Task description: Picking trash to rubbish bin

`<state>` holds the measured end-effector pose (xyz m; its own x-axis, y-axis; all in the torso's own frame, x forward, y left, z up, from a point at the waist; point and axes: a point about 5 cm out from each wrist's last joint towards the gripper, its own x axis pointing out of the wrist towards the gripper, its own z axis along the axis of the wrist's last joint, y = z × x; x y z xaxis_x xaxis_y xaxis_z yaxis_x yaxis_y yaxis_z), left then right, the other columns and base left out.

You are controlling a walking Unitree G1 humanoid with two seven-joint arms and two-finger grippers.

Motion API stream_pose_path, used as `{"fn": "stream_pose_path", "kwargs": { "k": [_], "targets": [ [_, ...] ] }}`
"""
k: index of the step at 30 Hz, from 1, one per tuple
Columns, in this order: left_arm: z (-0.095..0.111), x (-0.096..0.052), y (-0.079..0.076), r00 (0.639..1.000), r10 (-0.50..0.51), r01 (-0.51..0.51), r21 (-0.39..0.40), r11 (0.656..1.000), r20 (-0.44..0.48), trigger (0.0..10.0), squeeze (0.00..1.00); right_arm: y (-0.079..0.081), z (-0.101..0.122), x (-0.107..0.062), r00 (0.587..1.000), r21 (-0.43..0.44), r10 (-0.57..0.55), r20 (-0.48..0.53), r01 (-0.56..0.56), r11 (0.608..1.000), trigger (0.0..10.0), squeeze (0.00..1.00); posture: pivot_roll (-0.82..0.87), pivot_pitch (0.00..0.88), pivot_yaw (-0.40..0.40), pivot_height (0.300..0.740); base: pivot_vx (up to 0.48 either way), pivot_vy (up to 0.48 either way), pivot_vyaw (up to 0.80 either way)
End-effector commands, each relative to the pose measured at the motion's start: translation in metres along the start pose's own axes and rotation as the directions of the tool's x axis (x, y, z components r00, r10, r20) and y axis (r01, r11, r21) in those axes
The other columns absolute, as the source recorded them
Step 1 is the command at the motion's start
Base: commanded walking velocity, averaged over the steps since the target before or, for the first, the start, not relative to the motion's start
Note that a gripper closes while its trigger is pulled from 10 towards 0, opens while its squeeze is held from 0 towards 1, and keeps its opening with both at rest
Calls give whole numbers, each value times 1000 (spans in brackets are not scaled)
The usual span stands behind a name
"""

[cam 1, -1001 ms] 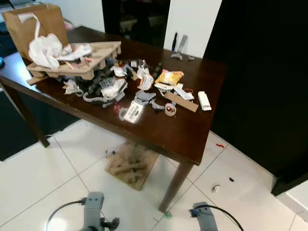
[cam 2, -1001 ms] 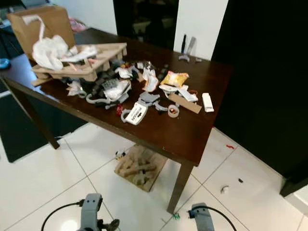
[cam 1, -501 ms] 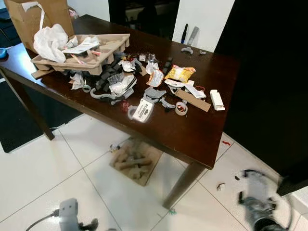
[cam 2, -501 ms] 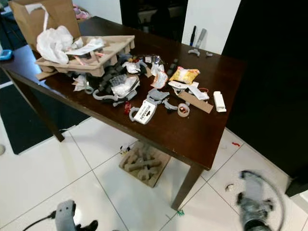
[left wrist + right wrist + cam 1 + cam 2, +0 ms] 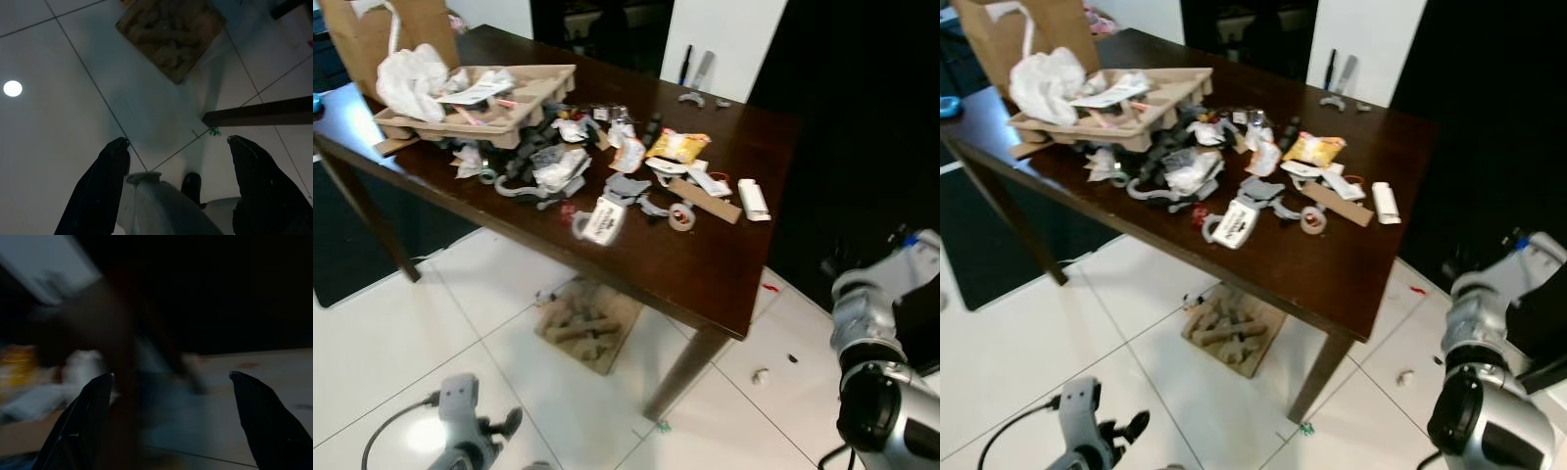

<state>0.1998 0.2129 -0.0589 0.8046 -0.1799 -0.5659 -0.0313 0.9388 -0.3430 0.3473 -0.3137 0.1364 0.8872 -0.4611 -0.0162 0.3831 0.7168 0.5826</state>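
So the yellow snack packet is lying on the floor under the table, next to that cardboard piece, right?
No. The yellow snack packet lies on top of the dark wooden table, among the clutter, as the left eye view shows. The cardboard piece is indeed on the floor under it.

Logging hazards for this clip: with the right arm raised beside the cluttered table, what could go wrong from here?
1. The right arm is up near the table corner; a reach could clip the edge.
2. The trash is tightly heaped: grabbing the snack packet may drag neighbours like the tape roll off.
3. The right wrist view is motion-blurred, so aiming now is unreliable.
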Motion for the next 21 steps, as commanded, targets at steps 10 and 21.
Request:
{"fn": "stream_pose_path", "kwargs": {
  "k": [10, 21],
  "targets": [
    [23, 12, -14, 993, -84, 81, 45, 996, 77, 10000, 0, 73, 7, 6, 919, 2, 392, 53, -392, 920, 10000, 0, 204, 110, -47, 740, 305, 0, 0],
    [25, 13, -18, 989, -119, 113, 74, 991, 81, 10000, 0, 78, 5, 4, 883, 2, 468, 38, -469, 883, 10000, 0, 210, 113, -50, 740, 338, 0, 0]
  ]
}}
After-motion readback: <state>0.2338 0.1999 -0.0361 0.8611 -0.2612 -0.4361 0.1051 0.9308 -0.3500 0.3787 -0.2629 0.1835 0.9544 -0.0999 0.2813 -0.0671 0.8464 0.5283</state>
